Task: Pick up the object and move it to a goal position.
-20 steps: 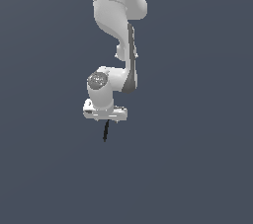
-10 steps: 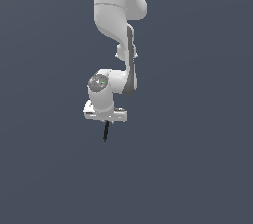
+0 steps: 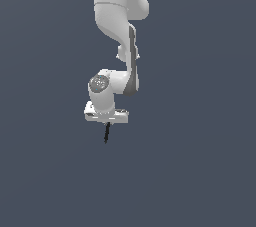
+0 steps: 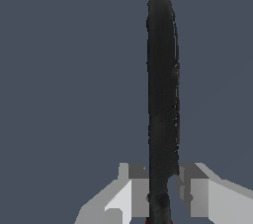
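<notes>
The gripper (image 3: 106, 121) is clamped on the black stick (image 4: 162, 94), one finger (image 4: 134, 191) on each side near its red end. Compared with half a second ago, nothing has visibly shifted. The stick lies across the gripper fingers, long axis near level, tip pointing toward the exterior camera. Around them lies only plain dark grey-blue background (image 3: 200, 161).

Hung down from the top of the exterior view, white arm (image 3: 116, 16) bent at the wrist (image 3: 106, 87). Pointed the gripper (image 3: 107, 124) straight down, fingers (image 4: 129, 193) drawn in close and clamped on the black stick (image 4: 162, 94), which poked out toward the exterior camera.
</notes>
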Controlling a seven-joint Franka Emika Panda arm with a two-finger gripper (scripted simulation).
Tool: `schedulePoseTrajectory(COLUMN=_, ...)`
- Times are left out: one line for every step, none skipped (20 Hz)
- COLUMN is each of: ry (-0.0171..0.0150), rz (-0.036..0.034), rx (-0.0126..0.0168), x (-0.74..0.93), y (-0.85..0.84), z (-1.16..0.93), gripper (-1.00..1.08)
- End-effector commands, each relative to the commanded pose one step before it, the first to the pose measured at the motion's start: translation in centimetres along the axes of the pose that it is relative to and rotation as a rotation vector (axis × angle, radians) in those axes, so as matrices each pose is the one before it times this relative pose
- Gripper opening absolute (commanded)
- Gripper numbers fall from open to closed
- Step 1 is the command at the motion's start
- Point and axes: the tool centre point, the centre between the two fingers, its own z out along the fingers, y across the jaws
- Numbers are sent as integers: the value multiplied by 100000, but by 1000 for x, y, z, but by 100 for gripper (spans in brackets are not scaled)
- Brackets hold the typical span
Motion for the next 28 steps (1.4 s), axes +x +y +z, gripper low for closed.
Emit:
schedulePoseTrajectory(ry=126, rz=30, rx=-18, x=93, y=174, z=-569, gripper=-100)
schedulePoseTrajectory(ry=0, rz=0, rx=0, x=34, y=104, z=-349, gripper=-100)
schedulePoseTrajectory(ry=0, rz=0, rx=0, x=41, y=124, z=-416, gripper=-100)
schedulePoseTrajectory(ry=0, rz=0, rx=0, x=48, y=144, z=-483, gripper=-100)
schedulePoseTrajectory(ry=0, rz=0, rx=0, x=55, y=163, z=-549, gripper=-100)
schedulePoseTrajectory(ry=0, rz=0, rx=0, x=61, y=182, z=-612, gripper=-100)
schedulePoseTrajectory(ry=0, rz=0, rx=0, x=68, y=200, z=-674, gripper=-100)
schedulePoseTrajectory(ry=0, rz=0, rx=0, x=74, y=217, z=-733, gripper=-100)
schedulePoseTrajectory(ry=0, rz=0, rx=0, x=80, y=234, z=-790, gripper=-100)
schedulePoseTrajectory(ry=0, rz=0, rx=0, x=87, y=250, z=-845, gripper=-100)
schedulePoseTrajectory(ry=0, rz=0, rx=0, x=93, y=266, z=-898, gripper=-100)
schedulePoseTrajectory(ry=0, rz=0, rx=0, x=99, y=281, z=-950, gripper=-100)
schedulePoseTrajectory(ry=0, rz=0, rx=0, x=106, y=295, z=-999, gripper=-100)
schedulePoseTrajectory(ry=0, rz=0, rx=0, x=112, y=310, z=-1048, gripper=-100)
schedulePoseTrajectory(ry=0, rz=0, rx=0, x=118, y=322, z=-1092, gripper=-100)
schedulePoseTrajectory(ry=0, rz=0, rx=0, x=123, y=331, z=-1122, gripper=-100)
schedulePoseTrajectory(ry=0, rz=0, rx=0, x=126, y=337, z=-1140, gripper=-100)
schedulePoseTrajectory(ry=0, rz=0, rx=0, x=130, y=340, z=-1152, gripper=-100)
schedulePoseTrajectory(ry=0, rz=0, rx=0, x=132, y=341, z=-1151, gripper=-100)
schedulePoseTrajectory(ry=0, rz=0, rx=0, x=132, y=337, z=-1138, gripper=-100)
schedulePoseTrajectory(ry=0, rz=0, rx=0, x=133, y=333, z=-1124, gripper=-100)
schedulePoseTrajectory(ry=0, rz=0, rx=0, x=134, y=330, z=-1112, gripper=-100)
schedulePoseTrajectory(ry=0, rz=0, rx=0, x=135, y=327, z=-1100, gripper=-100)
schedulePoseTrajectory(ry=0, rz=0, rx=0, x=136, y=324, z=-1088, gripper=-100)
schedulePoseTrajectory(ry=0, rz=0, rx=0, x=138, y=321, z=-1076, gripper=-100)
schedulePoseTrajectory(ry=0, rz=0, rx=0, x=139, y=319, z=-1065, gripper=-100)
schedulePoseTrajectory(ry=0, rz=0, rx=0, x=141, y=316, z=-1054, gripper=-100)
schedulePoseTrajectory(ry=0, rz=0, rx=0, x=143, y=313, z=-1042, gripper=-100)
